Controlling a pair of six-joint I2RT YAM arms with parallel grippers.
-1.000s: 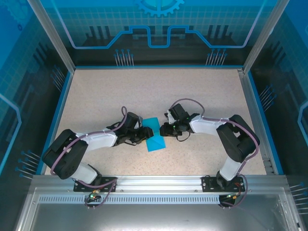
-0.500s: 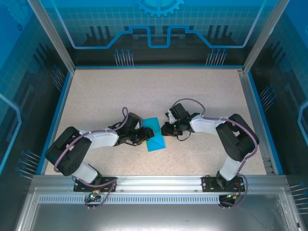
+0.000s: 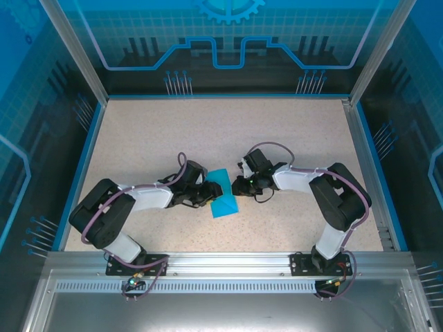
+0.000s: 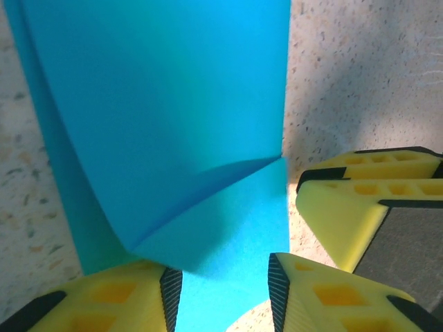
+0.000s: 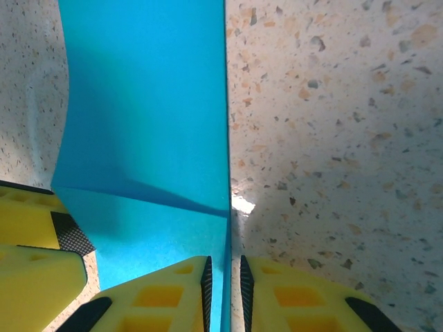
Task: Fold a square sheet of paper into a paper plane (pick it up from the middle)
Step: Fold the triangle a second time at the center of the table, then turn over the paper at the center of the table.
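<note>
The square sheet of paper (image 3: pixel 223 196) is bright cyan, folded over on itself, and lies mid-table between my two grippers. My left gripper (image 3: pixel 209 196) is at its left side. In the left wrist view its jaws (image 4: pixel 221 301) stand apart over the sheet (image 4: pixel 173 104), where a raised flap curls above the lower layer. My right gripper (image 3: pixel 234 187) is at the sheet's right side. Its jaws (image 5: pixel 225 294) stand a narrow gap apart astride the paper's straight right edge (image 5: pixel 145 104), with bare table showing beside that edge. Each wrist view also shows the other gripper's yellow fingers (image 4: pixel 346 207) (image 5: pixel 31 238).
The speckled beige table (image 3: pixel 228 131) is ringed by a blue rim and glass walls (image 3: pixel 228 41). An aluminium rail (image 3: pixel 228 266) with both arm bases runs along the near edge.
Both grippers' jaws have narrowed a little. The left arm has eased slightly toward the paper. The paper stays where it was.
</note>
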